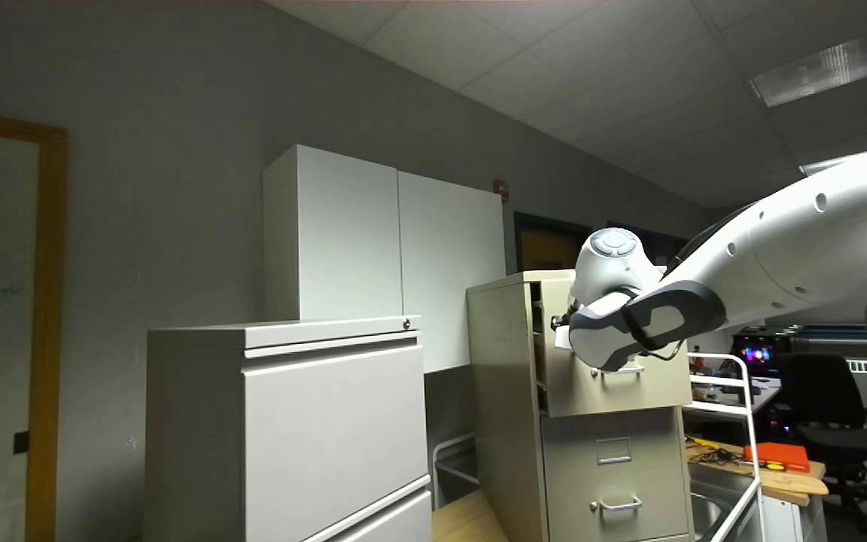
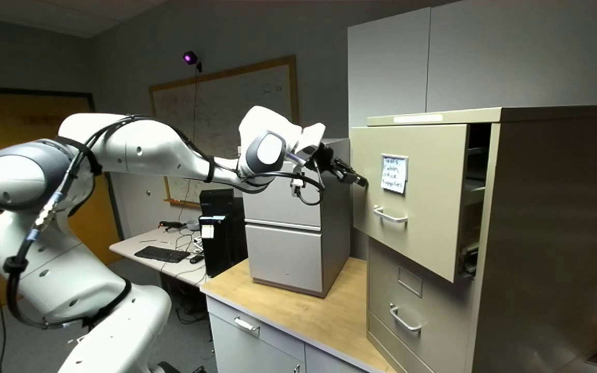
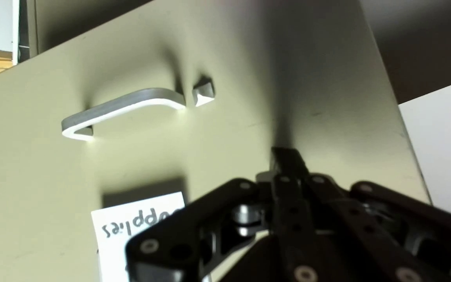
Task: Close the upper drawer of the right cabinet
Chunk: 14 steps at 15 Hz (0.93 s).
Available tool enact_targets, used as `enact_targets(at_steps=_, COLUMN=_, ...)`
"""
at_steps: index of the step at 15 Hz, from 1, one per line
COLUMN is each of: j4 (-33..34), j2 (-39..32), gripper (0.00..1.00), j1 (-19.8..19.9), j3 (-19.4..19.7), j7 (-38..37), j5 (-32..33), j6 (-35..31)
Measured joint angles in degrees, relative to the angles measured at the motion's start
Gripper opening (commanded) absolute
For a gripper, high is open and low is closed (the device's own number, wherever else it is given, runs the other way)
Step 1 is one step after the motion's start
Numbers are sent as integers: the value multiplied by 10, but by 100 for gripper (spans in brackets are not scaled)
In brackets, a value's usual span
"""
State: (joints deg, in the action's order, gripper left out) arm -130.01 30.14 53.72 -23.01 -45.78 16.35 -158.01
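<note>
The right cabinet is a tall beige filing cabinet (image 1: 497, 361) (image 2: 552, 217). Its upper drawer (image 1: 652, 391) (image 2: 433, 171) stands partly open, and a dark gap with contents shows behind its front in both exterior views. The drawer front fills much of the wrist view (image 3: 45, 184), with a silver handle (image 3: 123, 105), a small lock (image 3: 204, 94) and a paper label (image 3: 119, 231). My gripper (image 3: 287, 154) is shut and empty. Its tips (image 2: 363, 181) are at the drawer front, beside the label; whether they touch it I cannot tell. The arm hides the gripper in an exterior view.
A pale grey lateral cabinet (image 1: 336, 436) (image 2: 283, 259) stands beside the filing cabinet on a wooden counter (image 2: 288, 311). A white cupboard (image 1: 347, 233) hangs on the wall behind. A lower drawer (image 2: 433, 311) with a handle is closed. A white rack (image 1: 749, 421) stands at the far side.
</note>
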Motion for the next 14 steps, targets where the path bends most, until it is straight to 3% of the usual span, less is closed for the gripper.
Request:
enact_targets(at_steps=9, j4=93, j2=-83, gripper=0, j1=-5, j3=-9, j7=-63, j5=119, j6=65)
enact_targets(at_steps=14, j4=137, j2=-127, gripper=0, j1=-51, j3=23, j7=-92, j5=177, j6=99)
